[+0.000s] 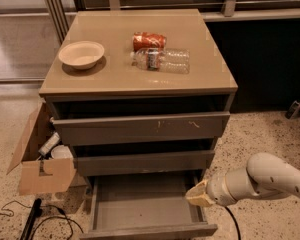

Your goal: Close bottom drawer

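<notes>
The bottom drawer [145, 230] of the grey-brown cabinet stands pulled far out, its shallow grey tray [142, 199] bare. Its flat front lies at the lower edge of the view. My gripper [199, 196] is at the drawer's right side wall, low near the floor, with the white arm [270, 178] reaching in from the right. The middle drawer [142, 162] and the top drawer [140, 127] with pale scratch marks sit above it, each slightly out.
On the cabinet top [110, 79] lie a pale bowl [81, 54], a red can [149, 40] and a clear plastic bottle [162, 60]. An open cardboard box [40, 159] stands on the floor at the left, with black cables [35, 216] beside it.
</notes>
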